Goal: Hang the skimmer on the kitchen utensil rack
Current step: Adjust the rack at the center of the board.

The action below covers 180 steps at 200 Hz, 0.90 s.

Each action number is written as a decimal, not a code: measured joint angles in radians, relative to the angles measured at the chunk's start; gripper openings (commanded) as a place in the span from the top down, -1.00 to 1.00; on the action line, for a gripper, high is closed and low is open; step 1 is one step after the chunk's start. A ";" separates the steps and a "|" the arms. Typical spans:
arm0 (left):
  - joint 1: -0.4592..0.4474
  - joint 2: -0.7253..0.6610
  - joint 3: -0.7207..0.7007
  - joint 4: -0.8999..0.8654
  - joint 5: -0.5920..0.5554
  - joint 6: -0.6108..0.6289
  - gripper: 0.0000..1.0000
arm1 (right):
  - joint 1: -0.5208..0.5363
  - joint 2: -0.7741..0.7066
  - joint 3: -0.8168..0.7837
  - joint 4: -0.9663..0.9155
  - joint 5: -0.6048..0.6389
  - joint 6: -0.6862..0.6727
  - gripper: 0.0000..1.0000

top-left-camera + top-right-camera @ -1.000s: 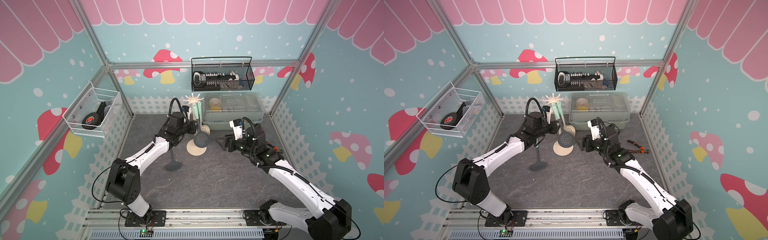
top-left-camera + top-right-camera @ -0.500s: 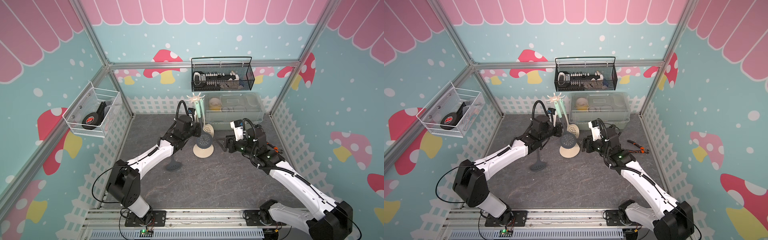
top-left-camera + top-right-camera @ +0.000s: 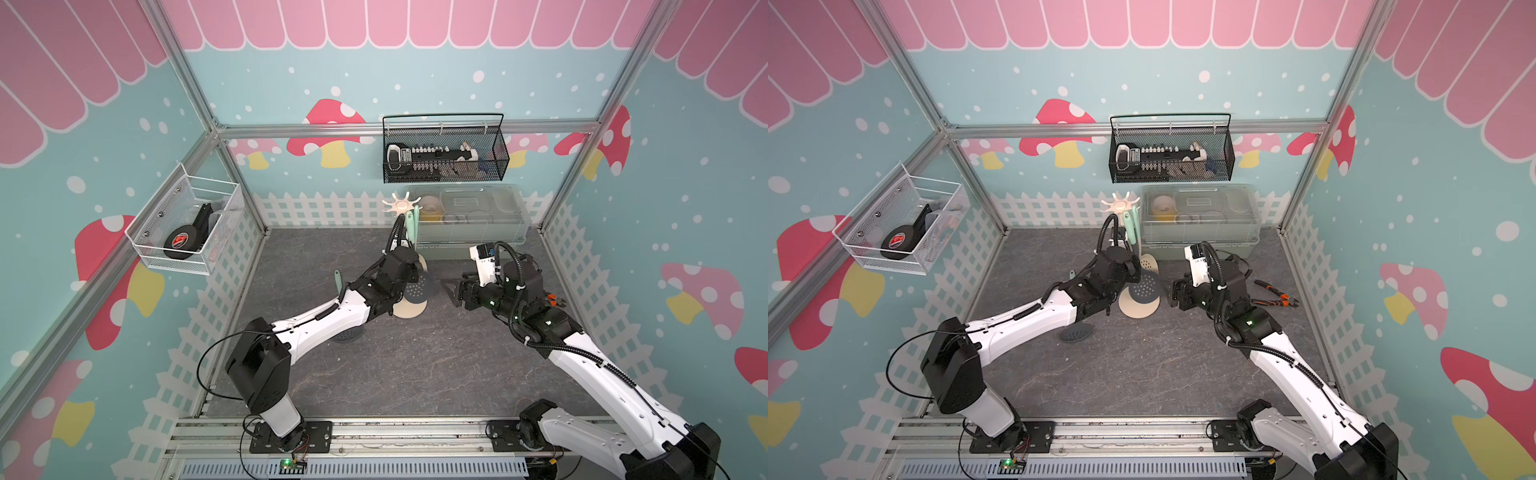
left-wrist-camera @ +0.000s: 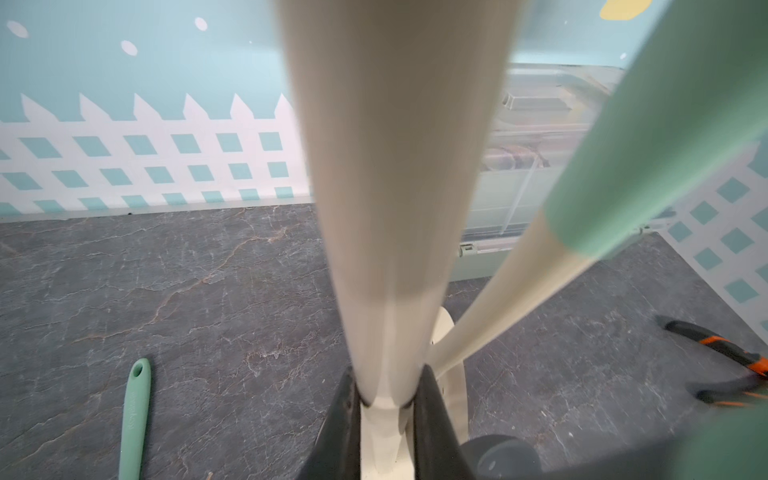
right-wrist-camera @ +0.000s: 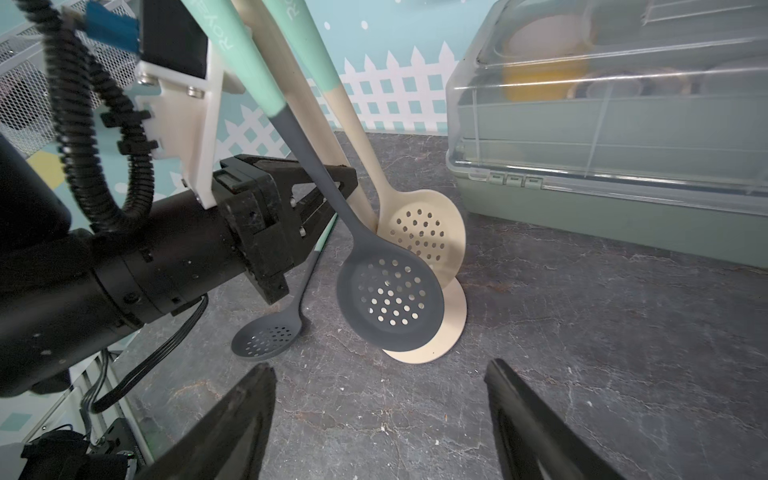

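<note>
The cream kitchen utensil rack (image 3: 409, 311) stands mid-table, its hook crown (image 3: 1120, 204) at the top. My left gripper (image 4: 386, 395) is shut on the rack's pole (image 5: 316, 124) well above the disc base. Two skimmers hang from the rack, one dark grey (image 5: 390, 299) and one cream (image 5: 419, 237). Another dark grey skimmer (image 5: 268, 340) with a mint handle (image 4: 135, 415) lies on the table, its head (image 3: 1075, 332) partly under my left arm. My right gripper (image 5: 379, 365) hovers open and empty to the right of the rack base, jaws facing it.
A clear-lidded storage box (image 3: 469, 220) sits at the back right, close behind the rack. Orange-handled pliers (image 3: 1273, 295) lie behind my right wrist. A black wire basket (image 3: 444, 158) hangs on the back wall and a white mesh basket (image 3: 187, 224) on the left wall.
My left gripper has moved slightly sideways and closed on the pole. The rack base has shifted slightly right and toward the front. The right arm has barely moved.
</note>
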 measured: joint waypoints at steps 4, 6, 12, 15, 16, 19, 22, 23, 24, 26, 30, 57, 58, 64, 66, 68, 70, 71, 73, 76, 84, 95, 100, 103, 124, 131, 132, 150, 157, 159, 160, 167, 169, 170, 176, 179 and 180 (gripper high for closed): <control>-0.006 0.010 0.008 -0.001 -0.020 -0.002 1.00 | -0.001 -0.003 0.000 -0.003 0.004 -0.002 -0.60; -0.010 0.014 0.012 -0.002 -0.032 -0.003 1.00 | -0.001 -0.004 0.000 -0.006 0.006 -0.004 -0.61; -0.020 0.027 0.023 -0.004 -0.060 -0.006 1.00 | -0.001 -0.009 0.000 -0.013 0.013 -0.007 -0.61; -0.026 0.035 0.029 -0.005 -0.077 -0.008 1.00 | -0.001 -0.010 0.000 -0.016 0.016 -0.007 -0.61; -0.027 0.036 0.031 -0.005 -0.080 -0.008 1.00 | -0.001 -0.011 0.000 -0.018 0.018 -0.008 -0.61; -0.032 0.045 0.038 -0.006 -0.097 -0.010 1.00 | -0.001 -0.014 0.000 -0.021 0.021 -0.010 -0.61; -0.037 0.051 0.044 -0.007 -0.110 -0.011 1.00 | -0.001 -0.015 0.000 -0.023 0.023 -0.011 -0.61; -0.038 0.053 0.045 -0.007 -0.113 -0.011 1.00 | -0.001 -0.016 0.000 -0.025 0.024 -0.012 -0.61; -0.040 0.057 0.048 -0.008 -0.119 -0.012 1.00 | -0.001 -0.017 0.000 -0.026 0.025 -0.013 -0.61; -0.043 0.062 0.053 -0.008 -0.129 -0.012 1.00 | -0.001 -0.019 0.000 -0.028 0.026 -0.014 -0.61; -0.047 0.069 0.060 -0.008 -0.142 -0.012 1.00 | -0.001 -0.021 0.000 -0.032 0.029 -0.016 -0.61; -0.062 0.127 0.123 -0.018 -0.215 -0.023 1.00 | -0.001 -0.035 0.000 -0.049 0.048 -0.030 -0.61; -0.062 0.128 0.125 -0.019 -0.216 -0.023 1.00 | -0.001 -0.035 0.000 -0.050 0.048 -0.031 -0.61; -0.063 0.137 0.137 -0.023 -0.224 -0.027 1.00 | -0.001 -0.038 0.000 -0.054 0.050 -0.033 -0.61; -0.063 0.140 0.141 -0.024 -0.226 -0.027 1.00 | -0.001 -0.039 0.000 -0.055 0.050 -0.035 -0.61; -0.063 0.143 0.144 -0.026 -0.229 -0.029 1.00 | -0.001 -0.039 0.000 -0.056 0.051 -0.036 -0.61; -0.063 0.145 0.148 -0.027 -0.230 -0.030 0.99 | -0.001 -0.040 0.000 -0.058 0.051 -0.037 -0.61; -0.063 0.146 0.150 -0.028 -0.232 -0.031 0.98 | -0.001 -0.040 0.000 -0.058 0.051 -0.037 -0.61; -0.063 0.148 0.153 -0.030 -0.234 -0.031 0.97 | -0.001 -0.040 0.000 -0.059 0.051 -0.037 -0.61; -0.063 0.150 0.156 -0.032 -0.236 -0.032 0.94 | -0.001 -0.042 0.000 -0.061 0.051 -0.038 -0.61; -0.063 0.155 0.162 -0.038 -0.240 -0.035 0.88 | -0.002 -0.043 0.000 -0.063 0.051 -0.042 -0.61; -0.063 0.156 0.167 -0.045 -0.243 -0.038 0.81 | -0.002 -0.043 0.000 -0.064 0.051 -0.048 -0.61; -0.063 0.157 0.167 -0.046 -0.243 -0.038 0.78 | -0.002 -0.043 0.000 -0.065 0.051 -0.050 -0.62; -0.063 0.157 0.167 -0.047 -0.243 -0.038 0.76 | -0.002 -0.043 0.000 -0.066 0.051 -0.051 -0.62; -0.063 0.157 0.170 -0.052 -0.236 -0.030 0.53 | -0.002 -0.044 0.000 -0.066 0.051 -0.059 -0.64; -0.063 0.157 0.170 -0.053 -0.233 -0.027 0.45 | -0.002 -0.044 0.000 -0.066 0.051 -0.060 -0.64; -0.063 0.156 0.170 -0.053 -0.233 -0.026 0.44 | -0.002 -0.044 0.000 -0.066 0.051 -0.061 -0.65; -0.063 0.156 0.170 -0.050 -0.233 -0.023 0.22 | -0.002 -0.044 0.000 -0.066 0.050 -0.068 -0.67; -0.063 0.156 0.170 -0.048 -0.230 -0.022 0.14 | -0.002 -0.044 0.000 -0.067 0.050 -0.071 -0.69; -0.063 0.155 0.169 -0.049 -0.229 -0.018 0.13 | -0.002 -0.044 0.000 -0.066 0.050 -0.071 -0.69; -0.062 0.155 0.169 -0.048 -0.229 -0.019 0.11 | -0.002 -0.044 0.000 -0.067 0.050 -0.071 -0.69; -0.062 0.154 0.169 -0.049 -0.227 -0.017 0.02 | -0.002 -0.044 0.000 -0.067 0.049 -0.074 -0.70; -0.062 0.154 0.169 -0.048 -0.226 -0.019 -0.01 | -0.002 -0.044 0.000 -0.067 0.049 -0.075 -0.70; -0.062 0.154 0.169 -0.048 -0.227 -0.018 -0.02 | -0.002 -0.044 0.000 -0.067 0.049 -0.075 -0.70; -0.063 0.152 0.168 -0.048 -0.225 -0.018 -0.09 | -0.003 -0.044 0.000 -0.067 0.049 -0.077 -0.71; -0.063 0.149 0.166 -0.049 -0.224 -0.010 -0.10 | -0.003 -0.044 0.000 -0.067 0.049 -0.077 -0.72; -0.063 0.148 0.165 -0.048 -0.223 -0.012 -0.11 | -0.003 -0.044 0.000 -0.067 0.049 -0.077 -0.72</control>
